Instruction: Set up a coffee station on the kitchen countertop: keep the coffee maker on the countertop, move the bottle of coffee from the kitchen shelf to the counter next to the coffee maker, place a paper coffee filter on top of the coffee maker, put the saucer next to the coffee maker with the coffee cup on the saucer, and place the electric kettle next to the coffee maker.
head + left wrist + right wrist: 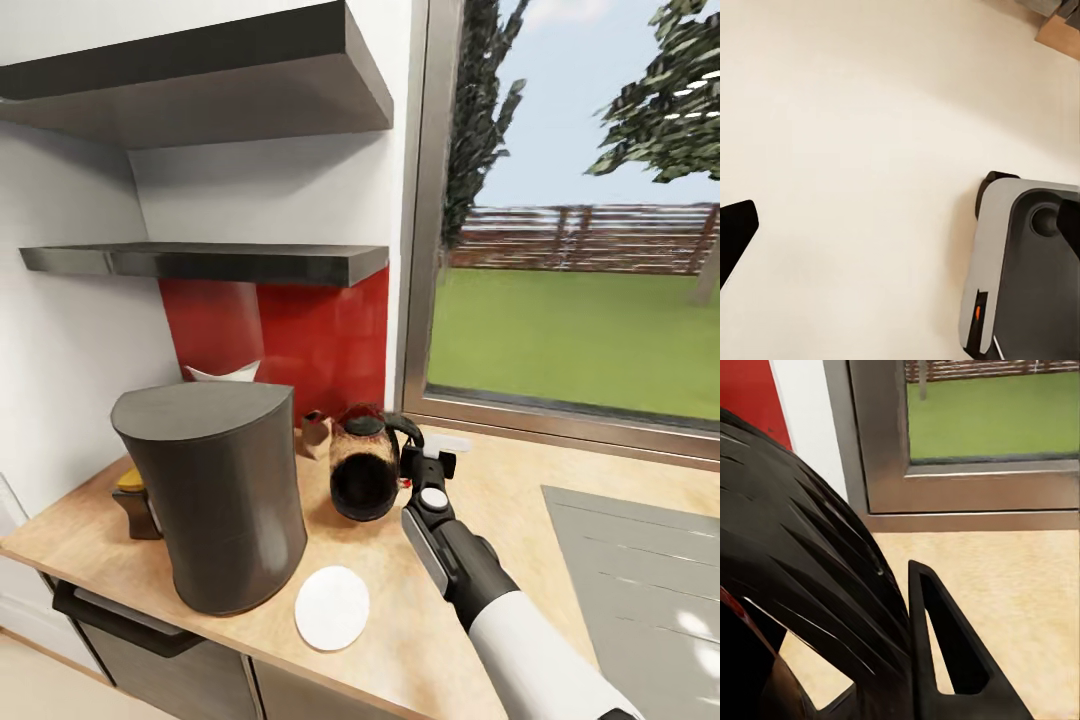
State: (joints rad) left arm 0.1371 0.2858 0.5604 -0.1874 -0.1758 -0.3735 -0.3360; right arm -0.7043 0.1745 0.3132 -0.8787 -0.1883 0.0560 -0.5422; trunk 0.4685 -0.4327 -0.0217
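Right end effector (412,462) grips the electric kettle (364,472) by its handle on the counter (500,560); coffee maker (215,490) stands to the left of the kettle.

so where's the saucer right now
In the head view the saucer lies flat on the countertop near its front edge, just right of the coffee maker and in front of the electric kettle.

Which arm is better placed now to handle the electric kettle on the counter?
Right. The right gripper is already at the electric kettle handle, beside the coffee maker. The left wrist view faces the floor, away from the counter.
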